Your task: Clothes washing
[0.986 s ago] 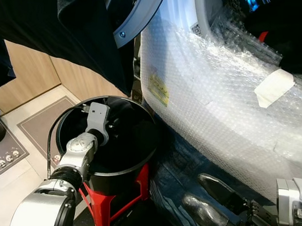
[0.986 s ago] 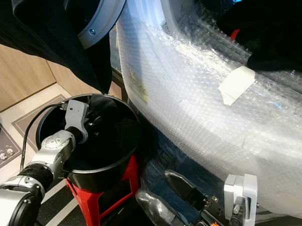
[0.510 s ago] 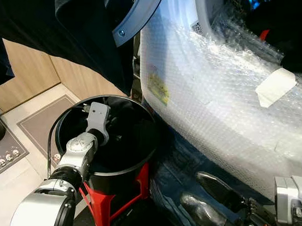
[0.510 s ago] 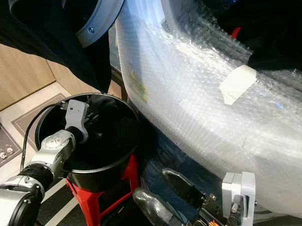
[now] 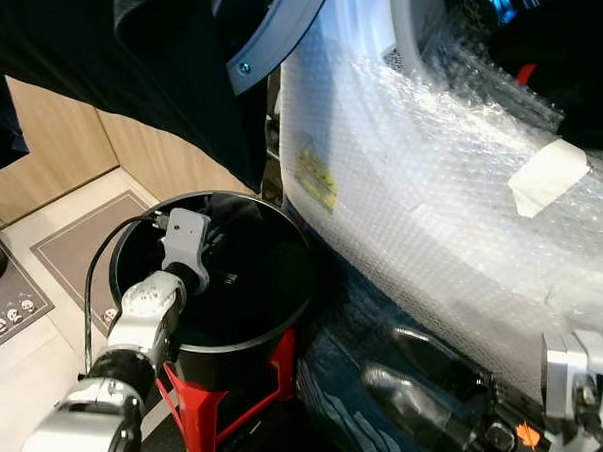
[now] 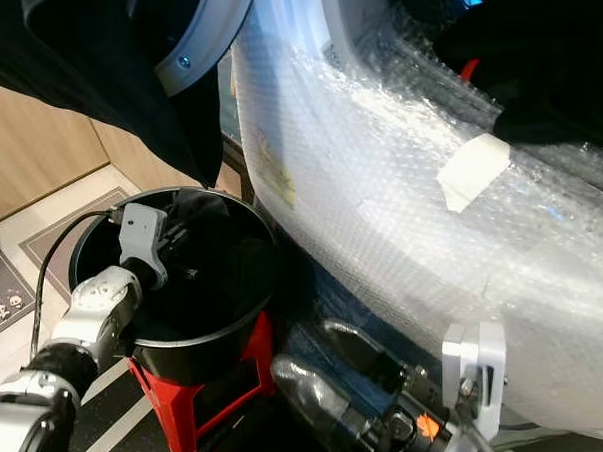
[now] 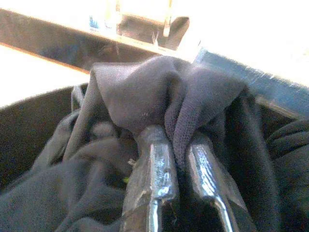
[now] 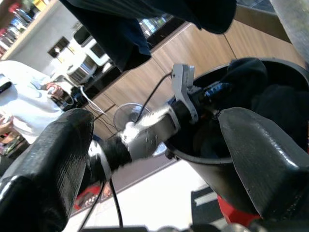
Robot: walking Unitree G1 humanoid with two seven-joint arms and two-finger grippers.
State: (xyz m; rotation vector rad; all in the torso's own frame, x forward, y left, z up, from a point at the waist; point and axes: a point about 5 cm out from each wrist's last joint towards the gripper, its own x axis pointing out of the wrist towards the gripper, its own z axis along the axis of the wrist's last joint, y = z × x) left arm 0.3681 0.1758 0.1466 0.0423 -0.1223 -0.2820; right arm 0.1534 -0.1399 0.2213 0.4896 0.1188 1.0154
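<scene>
A bunch of dark cloth (image 7: 159,96) lies heaped in the black bucket (image 5: 278,315), and the left gripper (image 7: 181,166) has its two fingers pressed together on a fold of it, down inside the bucket's mouth. The bucket stands on a red stool (image 5: 223,408), just beside the front of the washing machine (image 5: 433,202), which is wrapped in bubble wrap. The machine's round door (image 5: 275,35) hangs open above the bucket, with more dark fabric (image 5: 139,59) draped over it.

The pinch looks thin (only a ridge of cloth sits between the fingers), so I would say the lift should go straight up and slowly, clearing the bucket's rim before swinging toward the drum; otherwise the fold may slip out or drag the rest of the heap along.

The right gripper (image 6: 339,388) hangs low on the other side of the bucket, near the machine's base, fingers spread wide and empty.

On the machine, above the bucket, there is a yellow sticker (image 5: 316,179) under the wrap, its print too small to read, and a strip of pale tape (image 5: 547,175) further along. A person in white (image 8: 29,111) stands in the background of the right wrist view.
</scene>
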